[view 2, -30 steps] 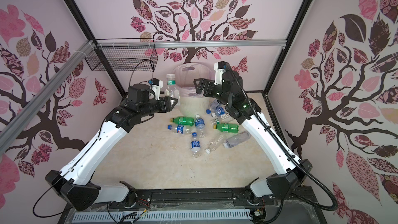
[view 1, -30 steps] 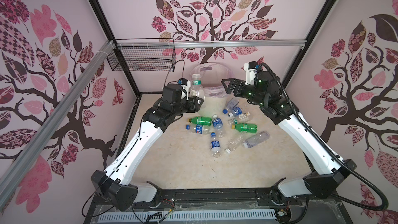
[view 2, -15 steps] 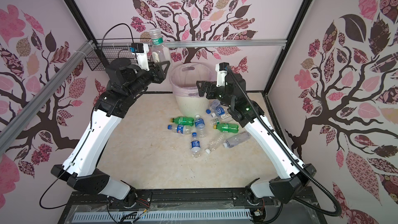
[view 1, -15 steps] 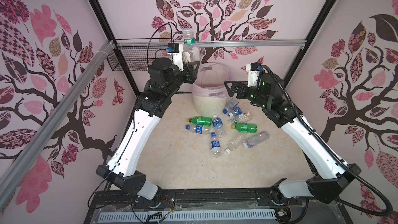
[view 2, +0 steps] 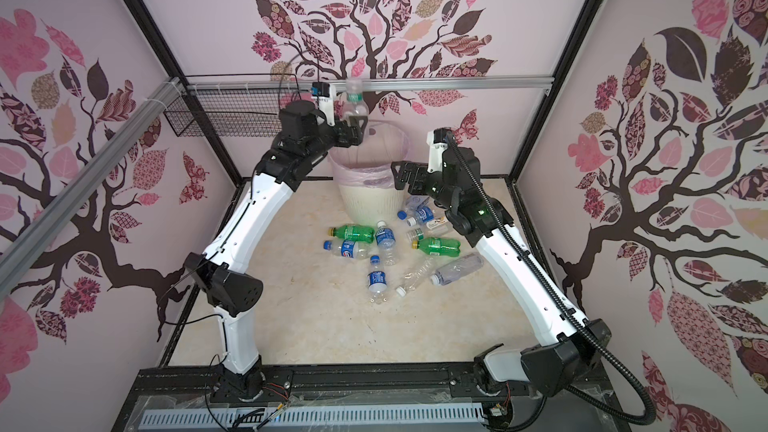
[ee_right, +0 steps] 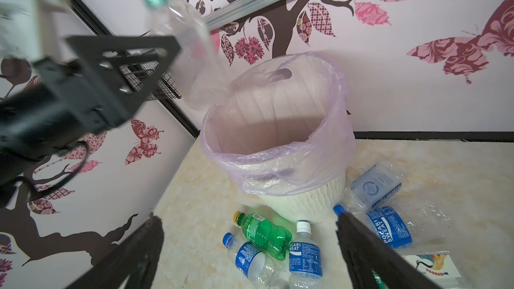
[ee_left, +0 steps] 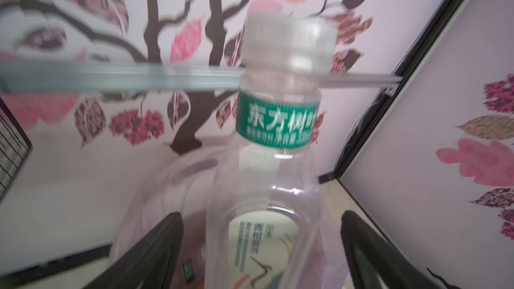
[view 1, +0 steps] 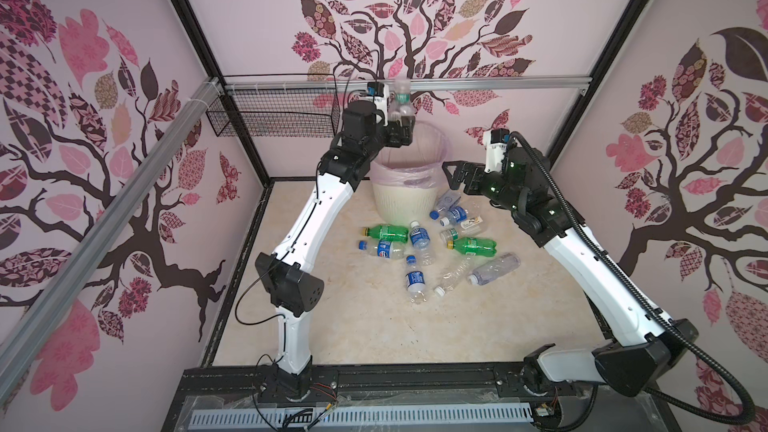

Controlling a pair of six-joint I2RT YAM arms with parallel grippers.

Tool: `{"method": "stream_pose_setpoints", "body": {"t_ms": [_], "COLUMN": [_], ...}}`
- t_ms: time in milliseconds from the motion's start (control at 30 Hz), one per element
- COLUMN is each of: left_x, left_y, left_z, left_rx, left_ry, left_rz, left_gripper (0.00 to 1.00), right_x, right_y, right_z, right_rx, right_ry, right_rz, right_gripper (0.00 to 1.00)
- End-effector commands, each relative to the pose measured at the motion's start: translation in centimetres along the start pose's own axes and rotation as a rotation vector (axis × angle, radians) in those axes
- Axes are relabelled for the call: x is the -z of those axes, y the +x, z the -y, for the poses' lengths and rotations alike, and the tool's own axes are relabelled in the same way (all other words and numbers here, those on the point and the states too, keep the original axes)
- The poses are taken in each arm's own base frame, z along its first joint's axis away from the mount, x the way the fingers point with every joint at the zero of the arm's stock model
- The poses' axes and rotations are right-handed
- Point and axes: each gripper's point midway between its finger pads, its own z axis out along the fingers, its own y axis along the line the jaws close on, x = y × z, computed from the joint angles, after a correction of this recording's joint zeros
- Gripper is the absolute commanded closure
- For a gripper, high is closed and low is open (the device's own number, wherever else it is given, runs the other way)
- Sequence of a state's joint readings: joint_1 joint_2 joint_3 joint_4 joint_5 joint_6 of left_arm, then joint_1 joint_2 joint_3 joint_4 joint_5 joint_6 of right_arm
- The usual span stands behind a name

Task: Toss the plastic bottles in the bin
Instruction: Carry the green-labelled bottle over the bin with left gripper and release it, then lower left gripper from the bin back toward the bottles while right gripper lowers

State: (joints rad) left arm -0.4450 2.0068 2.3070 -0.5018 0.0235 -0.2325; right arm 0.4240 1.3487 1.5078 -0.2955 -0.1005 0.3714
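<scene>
Nearest you, ten plastic bottles (view 1: pixel 415 280), perhaps eleven, are lying scattered on the table (view 1: pixel 332 326), two of them green. Beyond them your right tool (view 1: pixel 449 176) is hovering empty with its jaws apart, just beside the bin (view 1: pixel 399 205). Farthest off, your left tool (view 1: pixel 401 121) is hanging spread wide above the bin's mouth. One clear bottle (ee_left: pixel 278 162) is standing upright between its jaws, cap up, with gaps showing on both sides. The bin looks to be lying almost straight below that bottle. You are working with one bin and two tools.
</scene>
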Motion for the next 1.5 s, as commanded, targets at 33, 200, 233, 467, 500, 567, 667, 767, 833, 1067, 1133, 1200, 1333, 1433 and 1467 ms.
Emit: {"method": "stream_pose_setpoints", "body": {"t_ms": [33, 200, 233, 467, 500, 567, 667, 767, 833, 1067, 1133, 1200, 1333, 1433, 1467], "left_x": [4.8, 7.2, 7.7, 10.8, 11.1, 11.7, 13.0, 14.6, 15.5, 18.1, 18.5, 18.7, 18.6, 18.2, 18.0], "left_y": [-3.4, -3.7, -3.7, -2.0, -1.6, 0.1, 2.1, 3.8, 4.7, 6.9, 7.7, 9.1, 12.7, 15.5, 16.5], "left_z": [1.0, 1.8, 1.8, 1.6, 1.4, 0.4, -0.5, -1.5, -2.0, -2.7, -2.9, -3.1, -4.5, -6.0, -6.4], "left_rx": [-0.01, -0.033, -0.037, -0.018, -0.016, -0.002, 0.009, 0.028, 0.037, 0.069, 0.087, 0.108, 0.178, 0.263, 0.294], "left_ry": [0.016, 0.03, 0.028, 0.013, 0.005, -0.036, -0.075, -0.117, -0.136, -0.155, -0.16, -0.165, -0.213, -0.253, -0.261], "left_rz": [0.067, 0.065, 0.065, 0.027, 0.016, -0.026, -0.071, -0.101, -0.118, -0.137, -0.151, -0.181, -0.27, -0.338, -0.365], "left_gripper": [0.03, 0.03, 0.03, 0.03, 0.03, 0.03, 0.03, 0.03, 0.03, 0.03, 0.03, 0.03, 0.03, 0.03, 0.03], "right_x": [2.3, 2.4, 2.5, 2.5, 2.4, 2.2, 1.9, 1.7, 1.6, 1.8, 1.8, 1.9, 1.9, 1.9, 1.9], "right_y": [-1.3, -1.0, -0.9, 0.3, 0.6, 1.4, 2.9, 4.7, 5.8, 9.6, 10.7, 11.8, 14.3, 16.1, 16.6], "right_z": [-1.4, -1.7, -1.7, -0.7, -0.5, 0.1, 1.0, 1.8, 2.4, 3.2, 3.2, 3.2, 3.2, 3.5, 3.6], "right_rx": [-0.019, -0.054, -0.057, -0.063, -0.061, -0.052, -0.038, -0.021, -0.016, 0.041, 0.06, 0.073, 0.104, 0.1, 0.098], "right_ry": [-0.048, -0.071, -0.071, -0.033, -0.023, -0.002, 0.025, 0.046, 0.058, 0.11, 0.119, 0.126, 0.135, 0.126, 0.125], "right_rz": [0.046, 0.034, 0.033, 0.002, -0.006, -0.029, -0.062, -0.105, -0.131, -0.203, -0.224, -0.248, -0.295, -0.333, -0.341], "right_gripper": [0.0, 0.01, 0.0, 0.0, 0.0, 0.0, 0.0, 0.0, 0.0, 0.0, 0.0, 0.0, 0.0, 0.0, 0.0]}}
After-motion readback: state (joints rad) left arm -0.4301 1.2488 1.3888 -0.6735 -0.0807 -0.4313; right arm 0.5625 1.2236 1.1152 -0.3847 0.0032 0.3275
